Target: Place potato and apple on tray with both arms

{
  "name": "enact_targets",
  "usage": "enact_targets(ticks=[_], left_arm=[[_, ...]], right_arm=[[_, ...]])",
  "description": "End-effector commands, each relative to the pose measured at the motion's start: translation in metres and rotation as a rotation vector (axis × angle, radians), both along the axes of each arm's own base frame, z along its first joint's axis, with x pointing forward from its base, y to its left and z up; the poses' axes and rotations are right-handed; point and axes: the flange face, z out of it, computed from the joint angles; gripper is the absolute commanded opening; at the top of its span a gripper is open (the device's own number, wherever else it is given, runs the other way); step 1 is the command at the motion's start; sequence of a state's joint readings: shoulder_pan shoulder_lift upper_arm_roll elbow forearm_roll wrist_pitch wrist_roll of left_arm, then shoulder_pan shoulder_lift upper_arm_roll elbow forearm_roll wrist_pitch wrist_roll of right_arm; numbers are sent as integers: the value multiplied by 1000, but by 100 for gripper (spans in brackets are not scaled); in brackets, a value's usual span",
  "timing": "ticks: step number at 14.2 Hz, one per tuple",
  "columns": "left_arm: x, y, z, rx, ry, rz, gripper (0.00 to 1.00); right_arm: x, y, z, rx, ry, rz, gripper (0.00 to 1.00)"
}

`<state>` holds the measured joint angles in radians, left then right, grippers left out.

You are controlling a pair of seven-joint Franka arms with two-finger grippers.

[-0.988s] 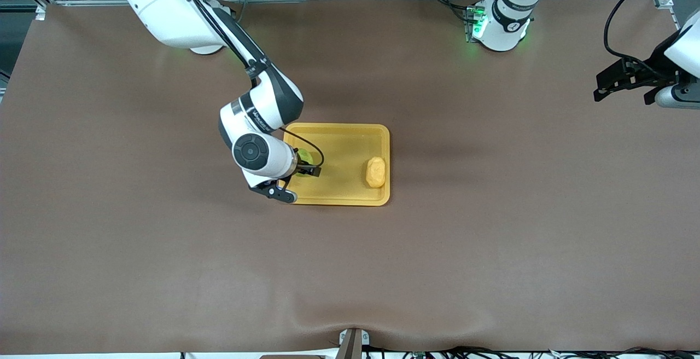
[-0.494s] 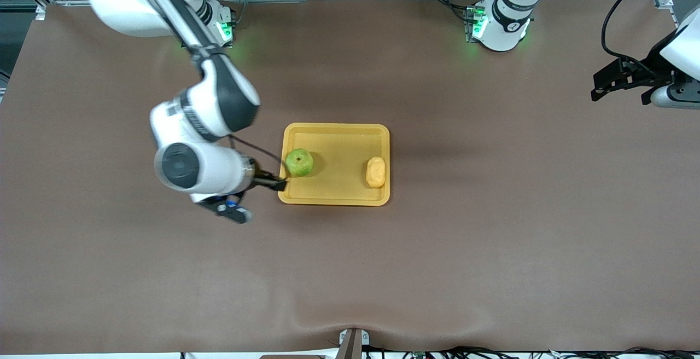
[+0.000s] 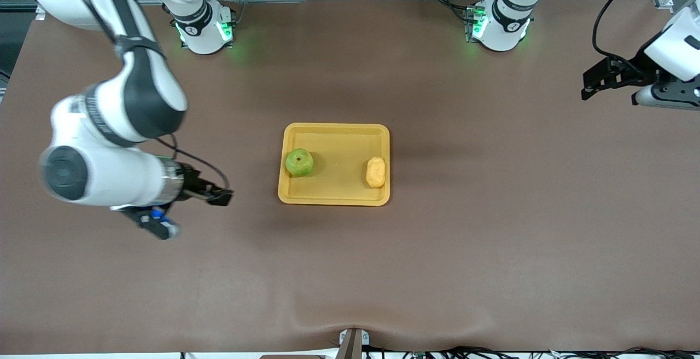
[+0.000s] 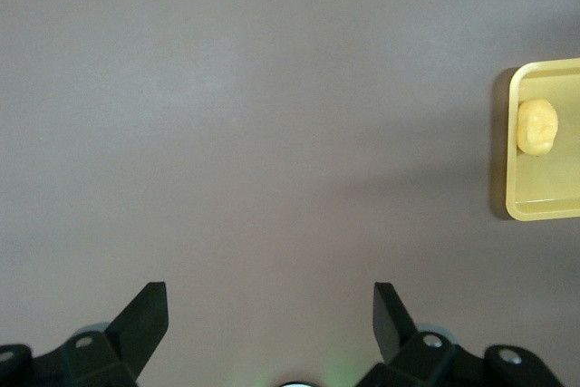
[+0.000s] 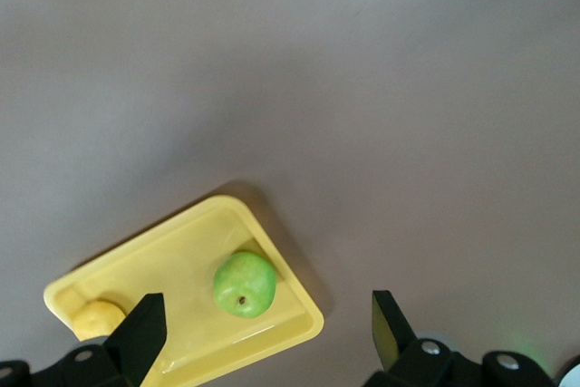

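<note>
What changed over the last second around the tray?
The right gripper, open, left the apple on the tray and pulled back off it toward the right arm's end of the table. The left gripper, open, shifted only slightly over the left arm's end. Apple, potato and tray stayed put.

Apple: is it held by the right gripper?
No, the apple sits in the tray, and the right gripper is over bare table, open.
</note>
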<state>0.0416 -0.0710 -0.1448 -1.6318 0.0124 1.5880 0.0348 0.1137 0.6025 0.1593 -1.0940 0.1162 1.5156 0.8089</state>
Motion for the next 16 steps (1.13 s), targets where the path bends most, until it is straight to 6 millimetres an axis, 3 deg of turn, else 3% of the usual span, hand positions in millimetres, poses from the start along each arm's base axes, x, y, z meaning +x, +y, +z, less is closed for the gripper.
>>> enact_targets(ticks=[1,3,5,8,11,12,16], left_arm=[[-3,-16,4,4,-3,-35,100],[-2,-15,4,0,-5,-34,100],[0,-9,1,-3,0,-23,100],[1,-4,1,-4,-1,-22,100],[1,-5,1,-4,0,-25,100],[1,-5,1,-4,0,-25,100],[0,-3,2,1,0,-26,100]], right_arm=[[-3,-37,31,8,-8,-35,100],[-10,-64,51,8,-15,31,100],[-23,-91,84,9,-35,87,100],[-50,-116,134,-44,-79,201,100],[-71,-144,162,-45,-87,350,100],[-81,-149,171,-42,-96,383,100],[-124,-139,198,-74,-149,417,100]])
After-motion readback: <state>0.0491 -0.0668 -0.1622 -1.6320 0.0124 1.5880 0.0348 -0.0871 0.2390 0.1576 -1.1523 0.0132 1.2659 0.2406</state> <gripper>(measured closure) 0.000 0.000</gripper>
